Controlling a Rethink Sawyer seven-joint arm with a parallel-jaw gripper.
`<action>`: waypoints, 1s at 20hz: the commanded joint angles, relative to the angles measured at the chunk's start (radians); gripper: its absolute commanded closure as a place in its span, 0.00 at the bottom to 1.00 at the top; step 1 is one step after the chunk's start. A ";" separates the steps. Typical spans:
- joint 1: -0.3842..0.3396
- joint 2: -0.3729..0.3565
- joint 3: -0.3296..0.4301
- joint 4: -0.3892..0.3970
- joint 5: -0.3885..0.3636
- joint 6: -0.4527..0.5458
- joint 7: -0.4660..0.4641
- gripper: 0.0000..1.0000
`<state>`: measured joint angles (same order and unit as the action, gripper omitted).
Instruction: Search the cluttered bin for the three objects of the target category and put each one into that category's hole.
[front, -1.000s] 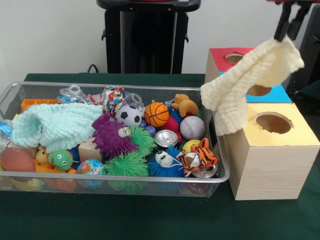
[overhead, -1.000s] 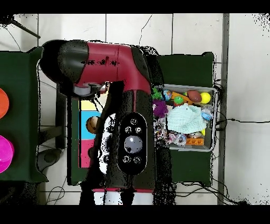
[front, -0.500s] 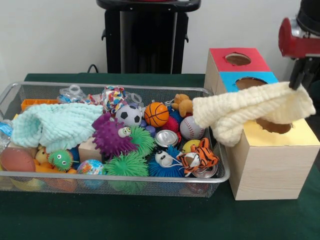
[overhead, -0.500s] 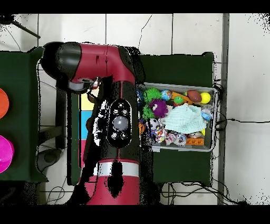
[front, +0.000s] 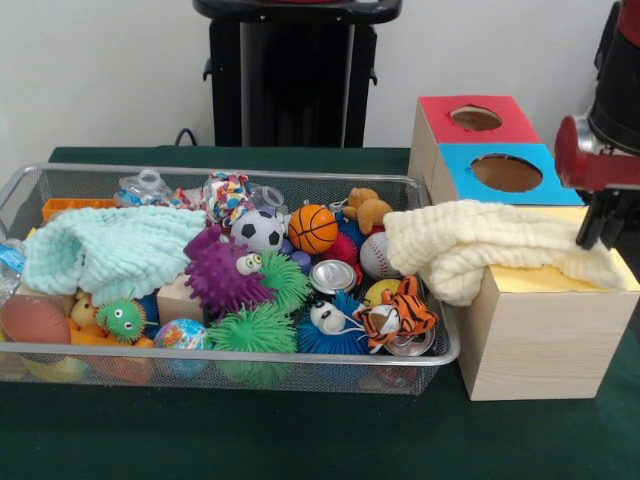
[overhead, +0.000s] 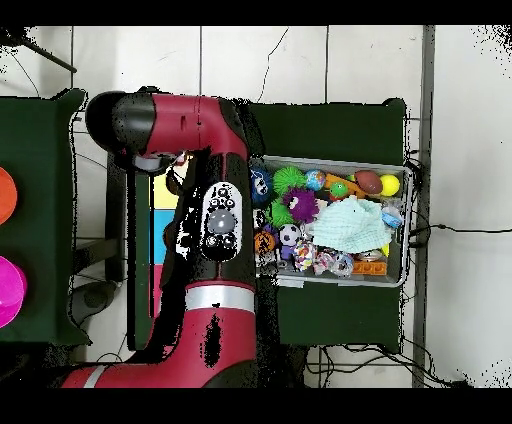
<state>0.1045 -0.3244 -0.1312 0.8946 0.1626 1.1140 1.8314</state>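
- One pale yellow cloth (front: 480, 248) draped over the yellow-topped wooden box (front: 545, 335), covering its hole; its left end hangs past the box edge over the right rim of the wire bin (front: 200, 355)
- Gripper (front: 598, 222) at the cloth's right end, over the yellow-topped box, black fingers (front: 590, 220) close together and down at the cloth; can't tell if they pinch it or have let go
- Behind the yellow-topped box: blue-topped box (front: 505, 172) with open round hole, then red-topped box (front: 472, 118) with open round hole, all three in a row
- Wire bin just left of the yellow-topped box, touching or nearly, full of clutter
- Mint green cloth (front: 105, 250) in the bin's far-left part, well apart from the yellow-topped box, lying on top of other items
- Nearest the box in the bin: tiger plush (front: 398, 312), baseball (front: 380, 255), tin can (front: 332, 276), brown teddy (front: 370, 210)
- Further left of the box: mini basketball (front: 313, 228), soccer ball (front: 258, 230), purple spiky toy (front: 225, 270), green spiky balls (front: 255, 330)
- Overhead view: red arm (overhead: 215, 220) spans across the boxes, hiding them mostly; bin (overhead: 395, 278) beside the arm with mint green cloth (overhead: 350, 225) in its middle
- Green table cover (front: 300, 430) under everything
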 joint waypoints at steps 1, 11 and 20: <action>-0.011 -0.027 0.019 0.156 -0.011 -0.086 0.186 1.00; -0.018 -0.034 0.010 0.141 -0.006 -0.027 0.162 1.00; -0.022 -0.112 -0.019 0.158 -0.012 0.122 0.140 1.00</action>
<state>0.1046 -0.3702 -0.1488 0.9244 0.1626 1.0742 1.8314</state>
